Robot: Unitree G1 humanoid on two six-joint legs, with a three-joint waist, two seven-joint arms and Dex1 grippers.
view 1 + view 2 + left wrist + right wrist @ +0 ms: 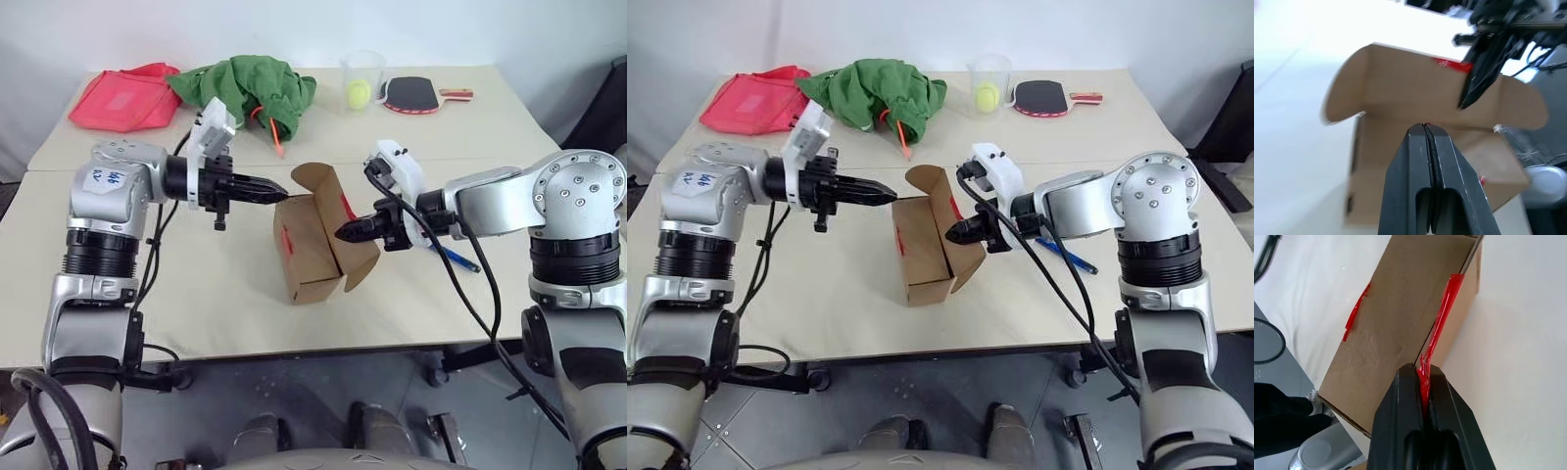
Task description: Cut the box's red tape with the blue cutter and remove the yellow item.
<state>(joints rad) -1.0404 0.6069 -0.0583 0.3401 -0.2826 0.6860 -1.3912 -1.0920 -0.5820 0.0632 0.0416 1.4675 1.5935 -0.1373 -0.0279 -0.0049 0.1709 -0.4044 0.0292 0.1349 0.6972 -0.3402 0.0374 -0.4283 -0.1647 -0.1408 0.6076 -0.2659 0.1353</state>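
Note:
The brown box [306,257] stands at mid-table with one flap raised. A strip of red tape [1442,318] runs along one flap, and another strip [285,244] is on the box's left face. My right gripper [340,233] is shut on the taped flap edge at the box's right side. Just above and left of the covered top hovers my left gripper [284,190], shut and empty; its fingers [1425,161] point at the box. The blue cutter [456,259] lies on the table behind my right arm. The yellow item is hidden.
At the table's far side lie a pink-red bag [125,96], green cloth [250,86] with an orange stick [275,137], a clear cup [362,76] holding a yellow-green ball, and a paddle [416,95]. The table's front edge [294,348] is near the box.

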